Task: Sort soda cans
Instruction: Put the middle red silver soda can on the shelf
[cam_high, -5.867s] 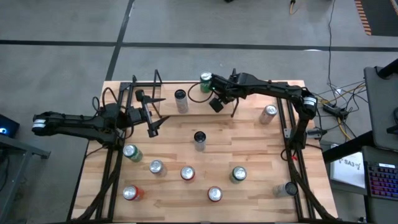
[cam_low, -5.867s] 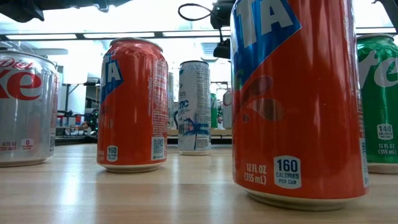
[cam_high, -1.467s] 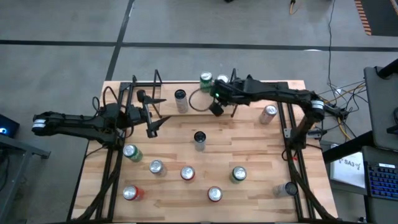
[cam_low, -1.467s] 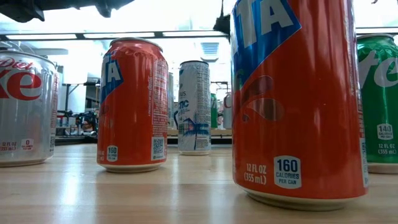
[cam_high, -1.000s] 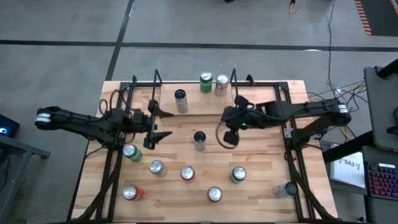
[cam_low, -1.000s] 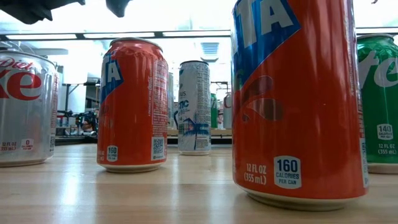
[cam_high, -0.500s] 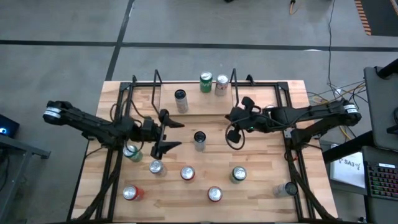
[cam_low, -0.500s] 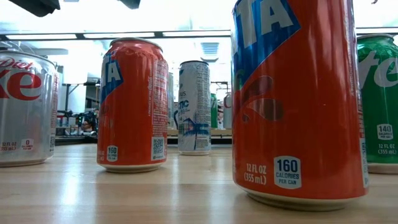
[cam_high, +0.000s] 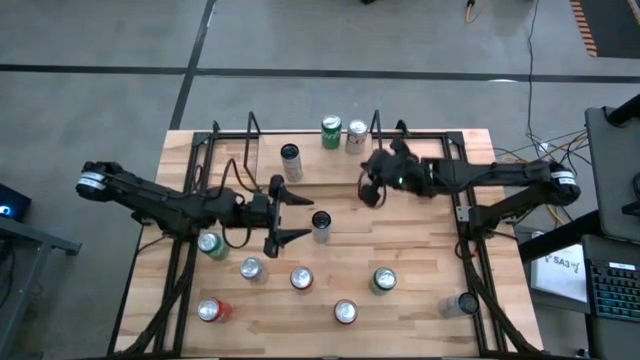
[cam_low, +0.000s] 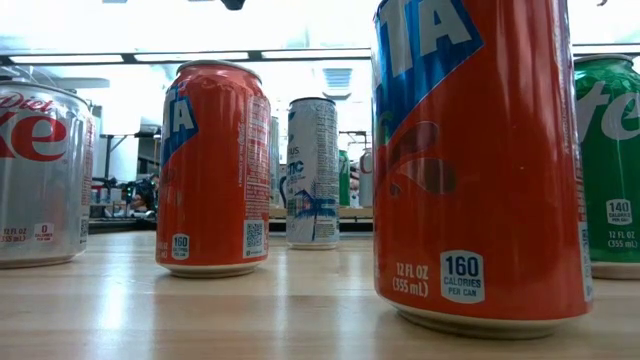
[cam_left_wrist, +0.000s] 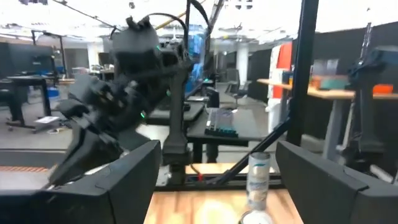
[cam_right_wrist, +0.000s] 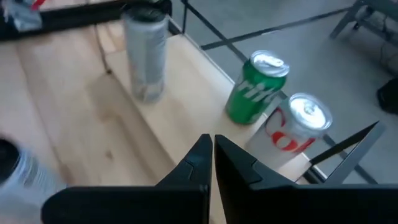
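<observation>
Several soda cans stand upright on the wooden table (cam_high: 420, 235). A green can (cam_high: 331, 131) and a silver-and-red can (cam_high: 355, 135) stand side by side at the far edge; they also show in the right wrist view (cam_right_wrist: 256, 87) (cam_right_wrist: 292, 134). A slim silver can (cam_high: 290, 160) stands left of them. A slim dark-topped can (cam_high: 321, 225) stands mid-table. My left gripper (cam_high: 293, 216) is open and empty just left of it, and a slim can (cam_left_wrist: 258, 177) shows ahead between its fingers. My right gripper (cam_high: 368, 185) is shut and empty, near the far pair.
More cans stand toward the near edge: green (cam_high: 210, 243), silver (cam_high: 251, 268), red (cam_high: 301, 278), green (cam_high: 383, 281), red (cam_high: 345, 312), red (cam_high: 209, 310), silver (cam_high: 462, 303). In the low view, orange cans (cam_low: 213, 170) (cam_low: 480, 160) stand close. Black frame posts rise at both table sides.
My left gripper has gone toward the table's right edge, up to the dark-topped can, staying open. My right gripper has gone from the far edge back toward mid-table, away from the green and silver-and-red pair. No can has moved.
</observation>
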